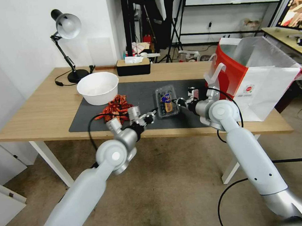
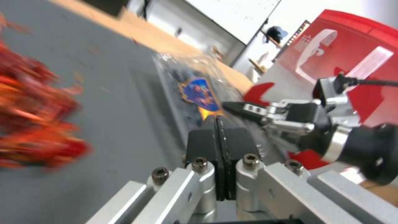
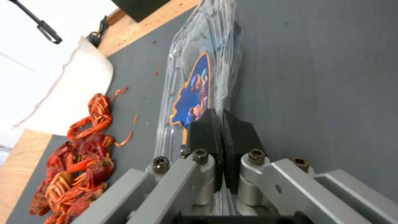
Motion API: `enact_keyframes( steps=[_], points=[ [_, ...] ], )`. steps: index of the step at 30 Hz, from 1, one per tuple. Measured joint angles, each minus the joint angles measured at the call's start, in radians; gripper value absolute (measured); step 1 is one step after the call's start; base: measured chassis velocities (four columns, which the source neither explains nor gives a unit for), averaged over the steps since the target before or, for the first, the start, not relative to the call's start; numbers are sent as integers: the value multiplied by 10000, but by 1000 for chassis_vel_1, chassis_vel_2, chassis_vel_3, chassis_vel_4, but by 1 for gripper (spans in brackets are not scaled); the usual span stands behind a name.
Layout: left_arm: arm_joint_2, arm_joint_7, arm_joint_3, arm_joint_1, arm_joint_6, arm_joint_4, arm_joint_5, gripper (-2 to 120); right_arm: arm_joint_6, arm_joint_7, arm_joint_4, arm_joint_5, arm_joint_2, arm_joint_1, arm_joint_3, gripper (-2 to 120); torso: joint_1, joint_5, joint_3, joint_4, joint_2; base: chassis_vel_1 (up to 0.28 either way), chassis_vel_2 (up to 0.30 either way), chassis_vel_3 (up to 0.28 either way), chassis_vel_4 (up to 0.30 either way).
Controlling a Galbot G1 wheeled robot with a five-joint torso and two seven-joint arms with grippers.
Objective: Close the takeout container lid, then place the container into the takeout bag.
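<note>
The takeout container (image 1: 167,104), a small clear clamshell with dark berries, lies on the dark mat (image 1: 139,93). Its lid (image 3: 195,71) is down over the box and carries a blue and yellow label. My right gripper (image 1: 177,101) is at the container's right side, shut on its clear plastic rim, which runs between the pads (image 3: 207,124). My left gripper (image 1: 154,111) is shut at the container's near left corner, with nothing showing between its fingers (image 2: 207,133). The takeout bag (image 1: 268,82), red and white with a silvery lining, stands open at the table's right end, behind the right arm.
A white bowl (image 1: 97,87) stands on the mat's far left corner with a pile of red crayfish (image 1: 116,108) in front of it. A black desk lamp (image 1: 65,29) and a black tissue box (image 1: 133,66) stand along the table's back edge.
</note>
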Motion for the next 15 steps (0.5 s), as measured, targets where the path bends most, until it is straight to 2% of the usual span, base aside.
enact_keyframes(
  steps=[1,5,6,8,9,10,13,14,15],
  points=[
    [0,0,0,0,0,0,0,0,0,0,0,0,0,0,0,0,0,0,0,0,0,0,0,0,0],
    [364,651,-514,1349,-782,-380,2172,15,28,-9,46,1,128,104,-105,0,1,-1,0,1,0,0,0,0,0],
    [364,651,-514,1349,-782,-380,2172,15,28,-9,46,1,128,104,-105,0,1,-1,0,1,0,0,0,0,0],
    [465,891,-714,2026,-1339,-497,3403,25,60,-23,110,1,184,153,-148,0,1,-2,0,2,0,0,0,0,0],
    [489,927,-791,2260,-1534,-539,3836,28,90,-32,142,4,205,174,-160,0,0,0,0,2,0,0,0,0,0],
    [489,927,-791,2260,-1534,-539,3836,28,90,-32,142,4,205,174,-160,0,0,0,0,2,0,0,0,0,0],
    [530,905,-983,2876,-2357,-562,5343,43,308,-115,386,38,227,178,-85,0,-1,0,0,3,1,0,0,0,0],
    [530,905,-983,2876,-2357,-562,5343,43,308,-115,386,38,227,178,-85,0,-1,0,0,3,1,0,0,0,0],
    [537,816,-1004,2985,-2625,-503,5750,49,420,-157,500,48,202,138,7,0,0,0,1,1,0,0,0,0,0]
  ],
)
